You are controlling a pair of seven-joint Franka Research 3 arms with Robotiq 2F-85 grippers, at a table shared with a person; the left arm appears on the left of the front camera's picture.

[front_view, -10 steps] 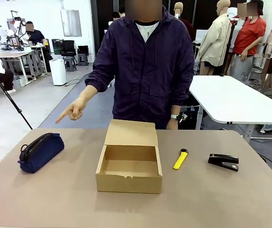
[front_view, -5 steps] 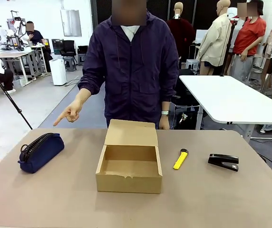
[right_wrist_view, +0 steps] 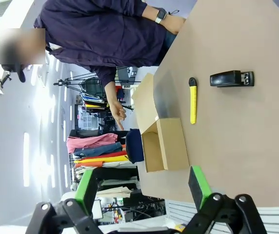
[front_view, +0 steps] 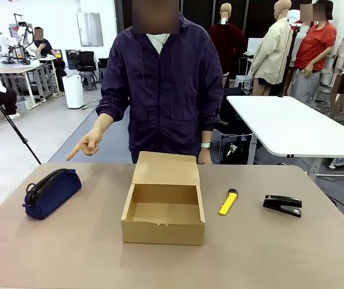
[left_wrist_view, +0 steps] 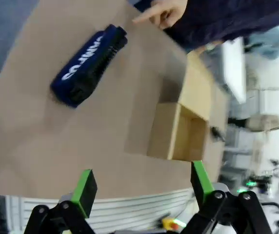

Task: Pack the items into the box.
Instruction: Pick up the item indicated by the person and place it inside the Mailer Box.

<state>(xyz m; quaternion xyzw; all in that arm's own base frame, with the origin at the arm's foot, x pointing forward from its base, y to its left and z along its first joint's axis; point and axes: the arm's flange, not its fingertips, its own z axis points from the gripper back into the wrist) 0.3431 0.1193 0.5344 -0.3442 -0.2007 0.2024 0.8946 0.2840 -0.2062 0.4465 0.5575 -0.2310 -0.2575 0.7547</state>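
I see left fingers [left_wrist_view: 86,189] and right fingers [right_wrist_view: 88,188] spread, empty. Left of the box [front_view: 163,224], pouch [front_view: 52,192] slants far-right; right of it, knife [front_view: 228,203] points away, stapler [front_view: 282,205] crosswise.

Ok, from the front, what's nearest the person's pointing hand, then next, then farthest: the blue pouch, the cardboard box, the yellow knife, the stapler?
From the person's pointing hand:
1. Dark navy soft pouch, on the left, near the hand.
2. Open brown cardboard box, in the middle.
3. Slim yellow utility knife, right of the box.
4. Black desk stapler, far right.
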